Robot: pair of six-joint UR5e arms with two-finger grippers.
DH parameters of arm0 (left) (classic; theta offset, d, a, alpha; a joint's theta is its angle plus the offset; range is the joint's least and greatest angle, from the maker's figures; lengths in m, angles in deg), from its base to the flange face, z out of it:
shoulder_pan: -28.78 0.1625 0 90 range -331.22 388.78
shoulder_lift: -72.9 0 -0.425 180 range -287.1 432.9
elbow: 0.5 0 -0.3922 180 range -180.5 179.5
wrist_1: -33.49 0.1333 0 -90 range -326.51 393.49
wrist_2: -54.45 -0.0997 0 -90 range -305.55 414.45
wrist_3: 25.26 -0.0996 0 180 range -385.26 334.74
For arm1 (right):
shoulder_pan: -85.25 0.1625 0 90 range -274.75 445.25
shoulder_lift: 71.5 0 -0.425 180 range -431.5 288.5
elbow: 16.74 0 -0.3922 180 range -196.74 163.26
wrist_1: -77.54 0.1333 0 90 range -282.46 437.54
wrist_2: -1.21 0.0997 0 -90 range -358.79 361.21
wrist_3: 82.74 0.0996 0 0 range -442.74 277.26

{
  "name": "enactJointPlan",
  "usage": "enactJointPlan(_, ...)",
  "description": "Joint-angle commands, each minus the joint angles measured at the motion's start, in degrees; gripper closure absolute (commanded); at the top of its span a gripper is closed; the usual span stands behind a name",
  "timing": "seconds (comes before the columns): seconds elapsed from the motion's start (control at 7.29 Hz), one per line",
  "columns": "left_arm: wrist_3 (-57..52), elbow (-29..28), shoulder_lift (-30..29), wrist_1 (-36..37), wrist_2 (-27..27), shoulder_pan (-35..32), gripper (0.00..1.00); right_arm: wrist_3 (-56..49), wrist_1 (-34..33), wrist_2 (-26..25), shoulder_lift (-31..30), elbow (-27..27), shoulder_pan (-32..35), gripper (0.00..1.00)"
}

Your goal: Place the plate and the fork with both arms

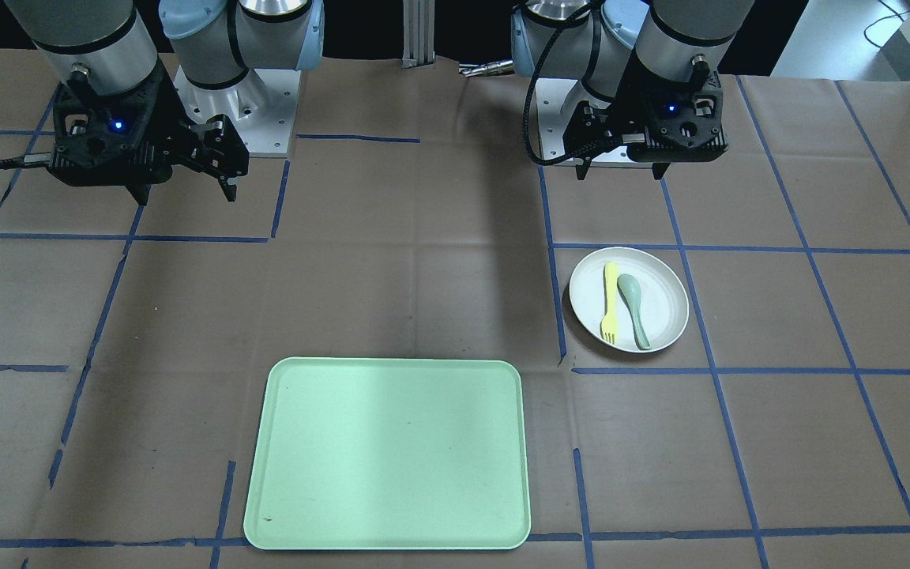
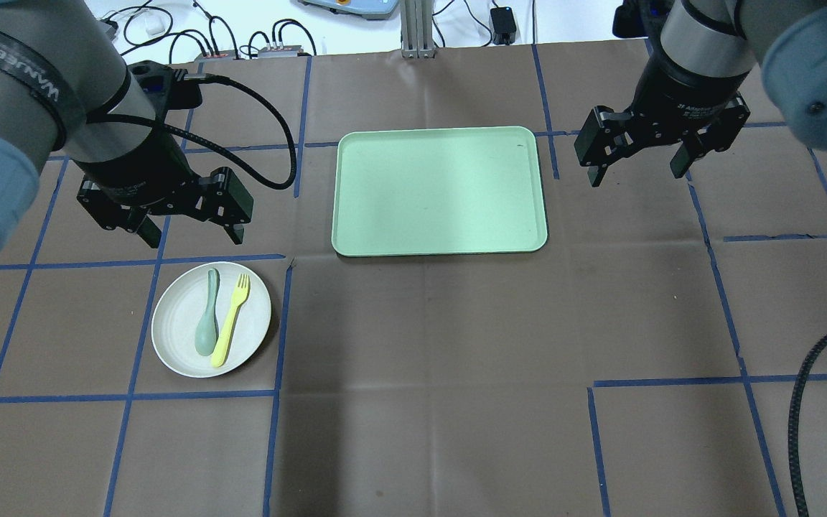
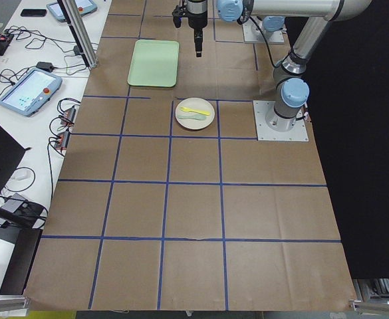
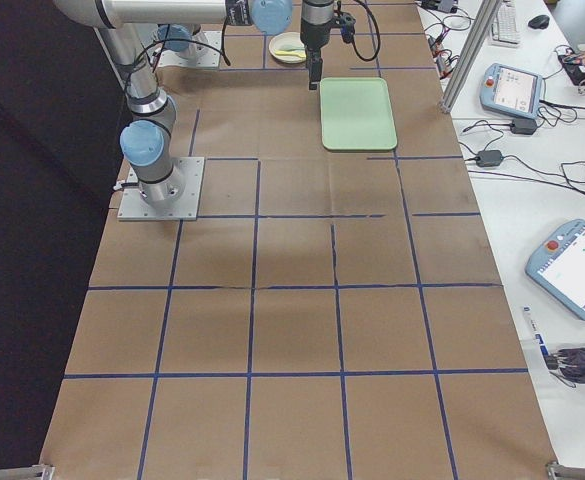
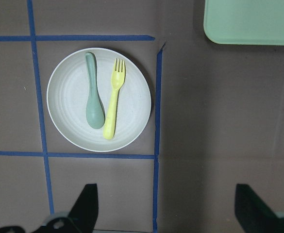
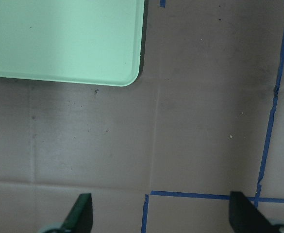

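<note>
The off-white plate sits on the table at the left of the overhead view, and shows in the left wrist view and the front view. The pale-yellow fork lies on it, beside a grey-green spoon. My left gripper hovers open and empty just beyond the plate's far edge. My right gripper is open and empty, above the table to the right of the tray.
A mint-green rectangular tray lies in the middle of the table, between the arms; one corner shows in the right wrist view. Blue tape lines cross the brown table cover. Cables and tablets lie past the far edge.
</note>
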Motion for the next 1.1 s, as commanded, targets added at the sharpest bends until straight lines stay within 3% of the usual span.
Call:
enactJointPlan(0.0,-1.2,0.0,-0.1,0.0,0.1,1.2,0.00,0.0,0.0,0.0,0.0,0.0,0.0,0.00)
enactJointPlan(0.55,-1.6,0.0,0.6,-0.2,-0.2,1.8,0.00,0.0,0.0,0.0,0.1,0.0,0.0,0.00)
enactJointPlan(0.96,-0.8,0.0,1.4,-3.8,0.6,6.4,0.00,0.0,0.0,0.0,0.1,0.0,0.0,0.00)
